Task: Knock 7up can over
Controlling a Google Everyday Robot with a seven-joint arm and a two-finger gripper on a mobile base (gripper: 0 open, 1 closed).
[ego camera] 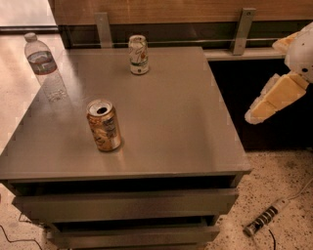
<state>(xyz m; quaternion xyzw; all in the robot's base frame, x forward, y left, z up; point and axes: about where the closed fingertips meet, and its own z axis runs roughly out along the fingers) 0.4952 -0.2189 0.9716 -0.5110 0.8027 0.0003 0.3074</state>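
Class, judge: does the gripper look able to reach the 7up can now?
Probably yes. The gripper hangs right of the table; only bare surface separates it from the upright 7up can. The orange can and bottle stand farther left.

Likely office or lab test corner, not home. Grey drawer cabinet [127, 205] with plain tabletop [166, 127]; speckled terrazzo floor [274, 180]; power strip [266, 222] loose on floor; wood wall panel [171, 12] with metal brackets [243, 30]. Robot gripper [271, 100] in mid-air beyond tabletop's right edge.

Upright 7up can [139, 54] near the far edge of the grey table [171, 122], claw [261, 107] beyond its right side
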